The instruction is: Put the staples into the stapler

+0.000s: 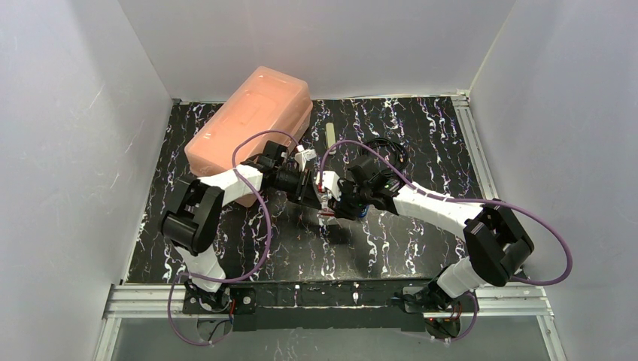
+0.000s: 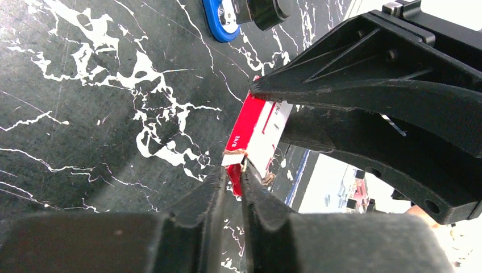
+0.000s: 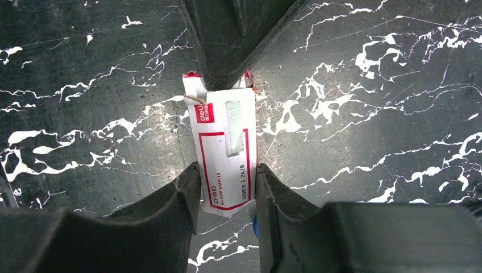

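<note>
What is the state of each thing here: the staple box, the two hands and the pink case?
Box: end flaps open, clamped between the right hand's fingers.
Right hand: shut on the box.
Left hand: fingers almost together at the box's open end; whether it grips is unclear.
Case: lying on the table at the back left, looks shut.

**Left arm**, white-and-black jointed limb [image 1: 226,186]: elbow is raised and the forearm is reached forward and to the right, towards the table's middle.

**Left gripper**, black two-finger claw [image 2: 242,181]: fingers are drawn almost together and pinched on the end flap of a small red-and-white cardboard staple box [image 3: 224,148].

**Right arm**, white-and-black jointed limb [image 1: 436,204]: forearm is stretched leftward, so that the wrist is met by the left one.

**Right gripper**, black two-finger claw [image 3: 227,185]: jaws are clamped on the box's two long sides, at the opposite end.
</note>
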`<state>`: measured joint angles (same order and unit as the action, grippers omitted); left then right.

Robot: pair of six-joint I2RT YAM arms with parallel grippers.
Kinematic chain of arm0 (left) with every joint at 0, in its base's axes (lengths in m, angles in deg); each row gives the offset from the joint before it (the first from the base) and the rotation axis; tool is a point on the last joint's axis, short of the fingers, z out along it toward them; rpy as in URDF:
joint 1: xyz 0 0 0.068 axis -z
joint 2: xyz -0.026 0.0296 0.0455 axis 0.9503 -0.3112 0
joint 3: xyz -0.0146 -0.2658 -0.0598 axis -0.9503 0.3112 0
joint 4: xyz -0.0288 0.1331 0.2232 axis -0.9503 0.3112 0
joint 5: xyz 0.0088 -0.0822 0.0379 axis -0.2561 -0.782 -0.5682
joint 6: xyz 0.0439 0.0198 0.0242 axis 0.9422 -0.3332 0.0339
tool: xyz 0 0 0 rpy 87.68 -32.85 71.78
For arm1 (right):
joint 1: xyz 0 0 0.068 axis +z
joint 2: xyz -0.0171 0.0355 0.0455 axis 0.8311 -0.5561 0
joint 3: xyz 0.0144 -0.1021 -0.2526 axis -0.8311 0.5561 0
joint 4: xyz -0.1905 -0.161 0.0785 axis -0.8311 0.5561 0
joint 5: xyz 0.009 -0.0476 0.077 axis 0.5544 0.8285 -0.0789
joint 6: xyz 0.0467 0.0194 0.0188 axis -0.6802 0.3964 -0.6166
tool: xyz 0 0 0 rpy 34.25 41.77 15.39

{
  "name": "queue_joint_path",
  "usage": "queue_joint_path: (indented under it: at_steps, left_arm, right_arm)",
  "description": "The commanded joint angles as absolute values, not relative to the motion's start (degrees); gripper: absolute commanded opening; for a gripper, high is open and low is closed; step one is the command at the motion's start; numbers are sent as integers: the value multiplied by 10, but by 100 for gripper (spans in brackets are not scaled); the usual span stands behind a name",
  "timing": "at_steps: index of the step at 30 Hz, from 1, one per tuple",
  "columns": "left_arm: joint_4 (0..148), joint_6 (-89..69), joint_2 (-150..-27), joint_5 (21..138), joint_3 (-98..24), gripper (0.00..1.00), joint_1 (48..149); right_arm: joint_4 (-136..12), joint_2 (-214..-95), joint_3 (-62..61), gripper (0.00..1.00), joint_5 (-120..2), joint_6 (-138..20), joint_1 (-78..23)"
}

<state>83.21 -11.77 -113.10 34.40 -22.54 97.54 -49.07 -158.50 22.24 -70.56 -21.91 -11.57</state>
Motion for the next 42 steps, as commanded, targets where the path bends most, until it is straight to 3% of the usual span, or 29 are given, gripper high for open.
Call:
queue_joint_path:
  at_steps: [1, 3, 23, 42]
  left_arm:
    - [828, -119, -1136, 322, -243, 6, 981]
    - [831, -115, -1136, 326, -243, 0, 981]
    - [814, -127, -1175, 424, -210, 0, 995]
    - [825, -117, -1186, 459, -208, 0, 996]
  right_arm:
    - [-508, -1577, 217, 18, -699, -219, -115]
    - [-504, -1578, 221, 18, -689, -217, -116]
    - [-497, -1620, 276, 22, -635, -237, -116]
    - [-495, -1648, 286, 43, -611, -225, -115]
